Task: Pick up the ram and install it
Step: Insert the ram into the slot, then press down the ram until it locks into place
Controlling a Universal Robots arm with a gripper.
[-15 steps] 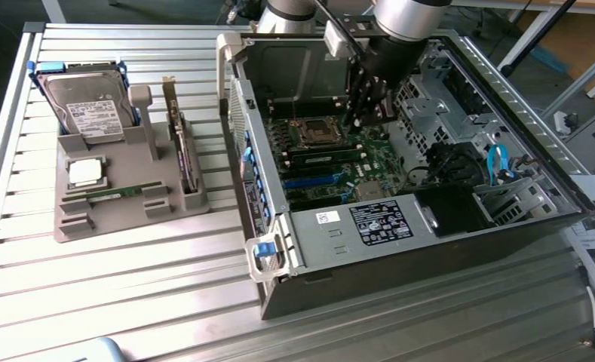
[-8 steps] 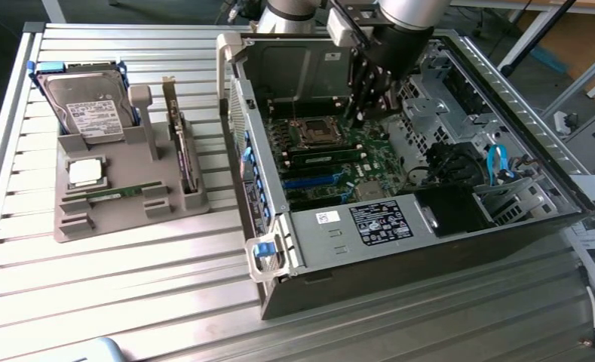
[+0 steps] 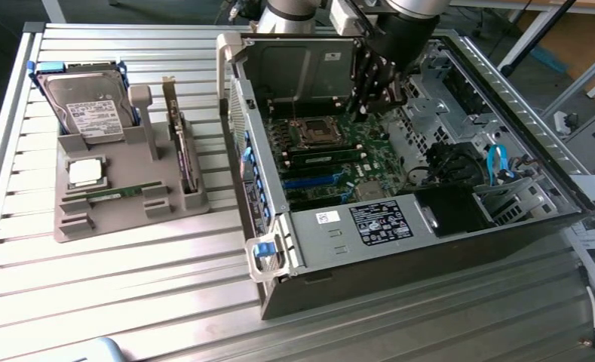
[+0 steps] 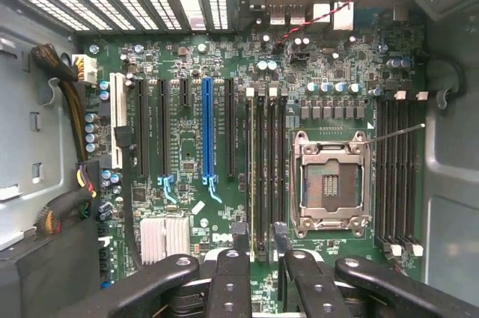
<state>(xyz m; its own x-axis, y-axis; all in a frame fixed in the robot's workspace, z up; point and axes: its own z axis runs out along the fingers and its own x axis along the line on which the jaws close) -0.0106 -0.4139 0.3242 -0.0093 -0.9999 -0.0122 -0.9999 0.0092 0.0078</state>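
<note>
Gripper (image 4: 258,234) spread, holding nothing — above the motherboard (image 4: 329,71) inside the computer case (image 3: 428,253). One ram (image 3: 111,194) lies flat in the grey tray (image 3: 126,216).

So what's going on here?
A robot arm's gripper hangs inside an open PC case, open and holding nothing, just above the memory slots beside the CPU socket. One ram lies in the tray on the table outside the case.

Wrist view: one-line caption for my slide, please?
Open gripper poised above the memory slots on the motherboard, beside the empty processor socket.
</note>
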